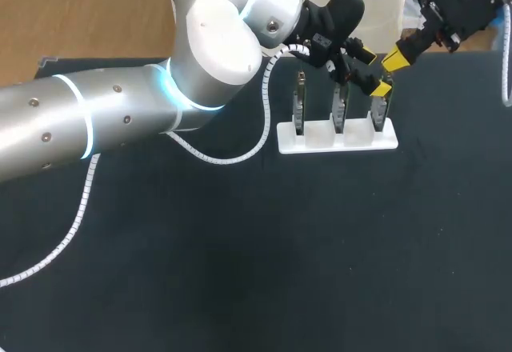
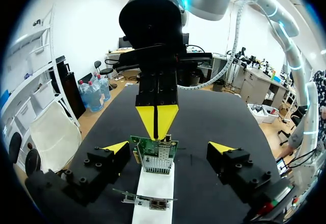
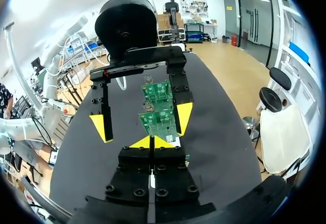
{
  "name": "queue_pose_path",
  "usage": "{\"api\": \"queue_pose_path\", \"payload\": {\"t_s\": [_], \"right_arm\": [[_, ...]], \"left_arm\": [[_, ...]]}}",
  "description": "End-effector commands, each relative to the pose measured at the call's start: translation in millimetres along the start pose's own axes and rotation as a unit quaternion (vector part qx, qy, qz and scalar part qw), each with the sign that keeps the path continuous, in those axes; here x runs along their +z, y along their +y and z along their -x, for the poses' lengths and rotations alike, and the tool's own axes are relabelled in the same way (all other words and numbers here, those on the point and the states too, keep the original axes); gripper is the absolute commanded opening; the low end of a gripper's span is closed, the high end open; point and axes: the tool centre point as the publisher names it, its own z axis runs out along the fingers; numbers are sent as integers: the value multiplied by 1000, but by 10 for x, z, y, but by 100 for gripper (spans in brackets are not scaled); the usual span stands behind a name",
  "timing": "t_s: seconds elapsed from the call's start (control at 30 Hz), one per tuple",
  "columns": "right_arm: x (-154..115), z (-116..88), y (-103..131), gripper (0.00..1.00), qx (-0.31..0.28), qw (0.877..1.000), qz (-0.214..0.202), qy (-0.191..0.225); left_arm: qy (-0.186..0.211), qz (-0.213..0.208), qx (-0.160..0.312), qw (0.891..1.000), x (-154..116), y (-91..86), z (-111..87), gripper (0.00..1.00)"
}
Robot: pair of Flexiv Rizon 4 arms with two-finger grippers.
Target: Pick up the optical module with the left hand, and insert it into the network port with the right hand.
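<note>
Three green circuit-board modules stand upright in a white rack [image 1: 320, 138]. My left gripper [image 1: 376, 72] is open and straddles the top of the rightmost module [image 1: 379, 110]. In the left wrist view that module [image 2: 155, 155] stands between my left gripper's [image 2: 169, 146] fingers, clear of both pads. My right gripper [image 1: 396, 60] is shut on nothing, and its joined yellow tips [image 2: 158, 121] hang just beyond the module's top edge. From the right wrist view, my right gripper [image 3: 152, 142] points at the same module [image 3: 160, 123], with the left gripper's yellow fingertips [image 3: 102, 128] either side of it.
The other two modules [image 1: 339, 108] [image 1: 300, 108] stand in the rack's middle and left slots, close to my left gripper's cable. The rack sits on a black table mat [image 1: 264, 256]. The mat's far edge runs just behind my grippers.
</note>
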Motion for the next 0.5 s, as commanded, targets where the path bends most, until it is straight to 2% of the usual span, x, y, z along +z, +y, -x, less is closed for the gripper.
{"api": "queue_pose_path", "payload": {"t_s": [0.03,0.5], "right_arm": [[8,-19,41,0,-6,1000,-7,-11],[-167,112,98,0,-17,998,-40,-38]], "left_arm": [[2,0,-1,1000,6,9,11,100],[2,0,-1,1000,6,9,11,100]]}}
